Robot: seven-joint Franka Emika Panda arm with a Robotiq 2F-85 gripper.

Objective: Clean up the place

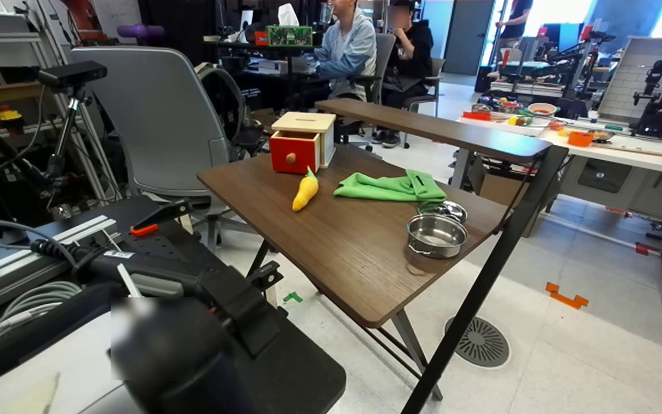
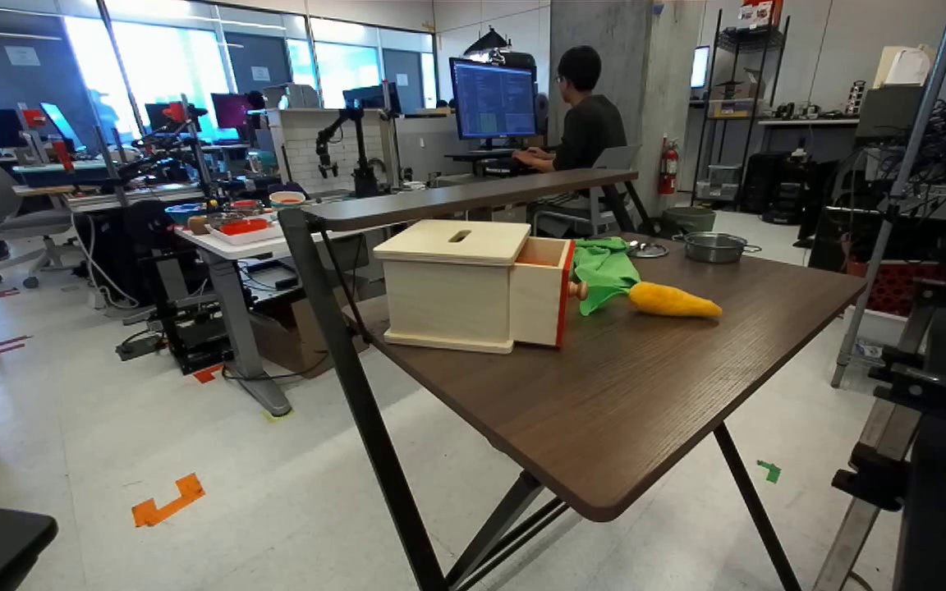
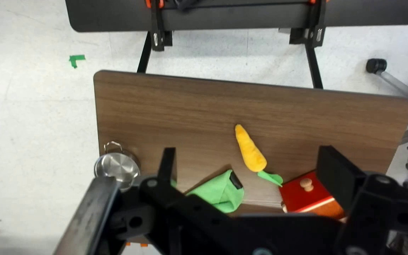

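Gaping wide: pincer [image 3: 248,156] | pot [image 1: 437,236] on tbl [image 2: 645,386], bare btm showing | drawer [image 2: 537,300] partly out, contents unclr

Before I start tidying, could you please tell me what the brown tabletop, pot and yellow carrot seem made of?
Brown tabletop: wood or wood-look laminate, by its streaked grain; low sheen.
Pot: probably stainless steel, polished, with bright reflections.
Yellow carrot: possibly plush fabric; its surface looks matte and soft.

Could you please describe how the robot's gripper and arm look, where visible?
In the wrist view, the gripper is mostly black, with blocky fingers, angular links, round grey bolt heads and a scuffed, silvery bar on one side. I can read no markings. The arm I cannot make out clearly.
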